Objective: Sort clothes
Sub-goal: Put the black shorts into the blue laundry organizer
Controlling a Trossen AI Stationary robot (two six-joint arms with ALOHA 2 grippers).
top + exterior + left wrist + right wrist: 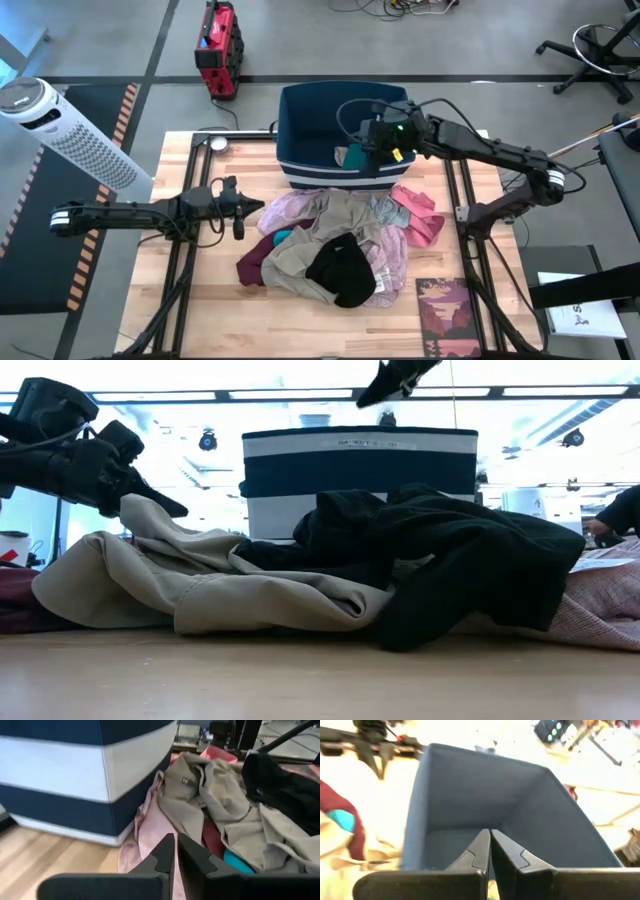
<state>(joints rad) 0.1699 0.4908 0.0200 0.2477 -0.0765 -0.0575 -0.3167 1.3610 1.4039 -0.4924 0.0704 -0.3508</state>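
The clothes lie in a heap on the wooden table in front of the dark blue bin (340, 110): mauve-pink (290, 210), tan (330, 235), black (345, 270), maroon (255, 265), grey (385, 210), coral pink (420, 215) and a bit of teal (283, 237). Another teal piece (348, 157) shows inside the bin by its near wall. My left gripper (240, 218) is shut and empty at the heap's left edge, just above the mauve-pink cloth (145, 835). My right gripper (490, 834) is shut and empty above the bin's open top, pointing down into it.
A dark red book (445, 305) lies at the table's near right. A small round metal piece (217, 143) sits at the far left corner. Bare wood (200, 290) lies left and near of the heap. A white fan (60, 125) stands off the table's left.
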